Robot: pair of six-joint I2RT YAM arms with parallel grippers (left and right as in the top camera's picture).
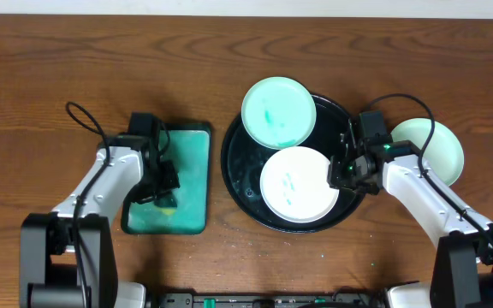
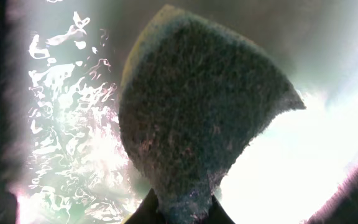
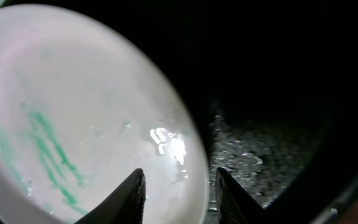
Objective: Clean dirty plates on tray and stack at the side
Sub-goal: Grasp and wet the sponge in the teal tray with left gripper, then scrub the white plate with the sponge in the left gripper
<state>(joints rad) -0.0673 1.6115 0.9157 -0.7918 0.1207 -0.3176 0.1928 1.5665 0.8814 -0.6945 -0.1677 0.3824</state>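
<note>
Wooden counter [image 1: 58, 51] carries everything. The black glossy tray [image 1: 240, 171] sits right of centre, with the teal basin [image 1: 191, 145] just beside it on the left.

Two plates lie on the tray. The mint plate [image 1: 279, 111] hangs over the far rim and has green smears. The white plate [image 1: 298, 184] sits nearer the front, and the right wrist view shows green streaks on it. A third, pale green plate [image 1: 448, 150] rests on the counter to the right of the tray and looks clean from above.

The sponge [image 2: 197, 124] is down in the basin's water, pinched at its end by the left tool [image 1: 163, 195].

The right tool [image 3: 182, 186] has its fingers spread astride the white plate's right-hand rim, one over the plate's face and one outside it above the wet tray floor. I see no pinch on the rim.

The white plate is probably the one being dealt with now. It lies to the right tool's left, toward the tray's centre. Being round, it has no long axis to line up with. The right arm is at its edge, while the left arm and sponge are well apart from it and would have to cross the tray's rim to reach it.
</note>
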